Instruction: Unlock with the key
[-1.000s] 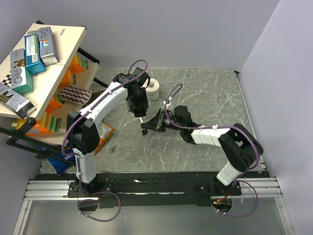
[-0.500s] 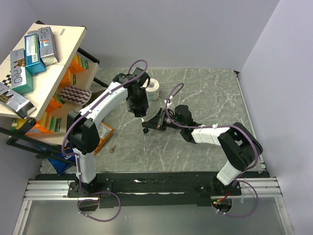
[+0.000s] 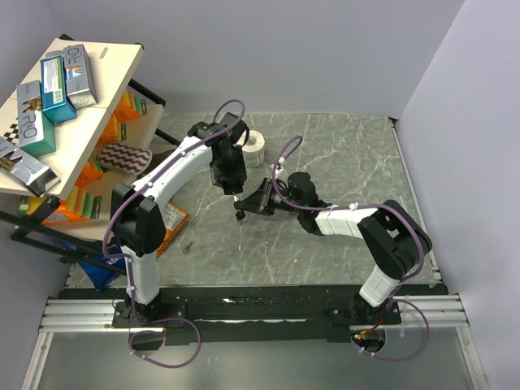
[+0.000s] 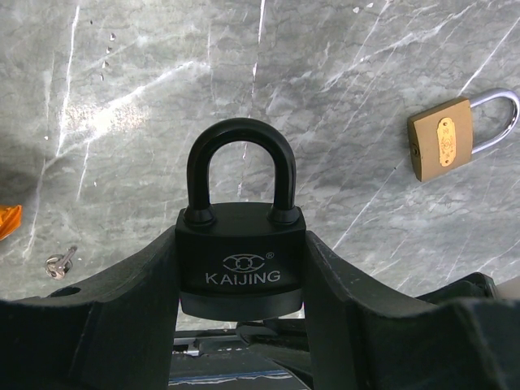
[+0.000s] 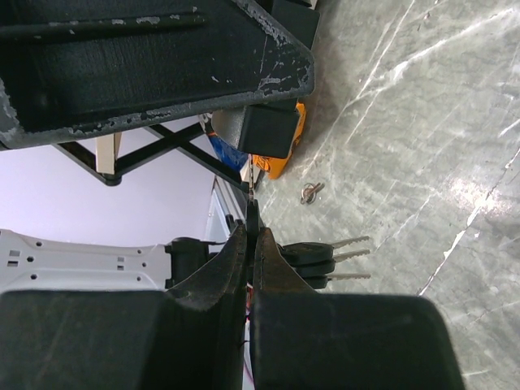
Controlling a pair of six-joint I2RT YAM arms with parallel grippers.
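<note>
- Left pincer [image 4: 241,272] clamped on black padlock [image 4: 241,244]; shackle shut.
- Right pincer [image 5: 252,231] pinched together on key [image 5: 313,258]; blade tip just under padlock base, apparently not inserted.
- Remaining: insert, turn, pop shackle.

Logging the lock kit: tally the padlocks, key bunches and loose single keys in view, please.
Padlocks: 2 (black padlock, brass padlock)
Key bunches: 1 (key bunch)
Loose single keys: 1 (loose key)
Total: 4

KAIJING — on black padlock [image 4: 241,248]
</note>
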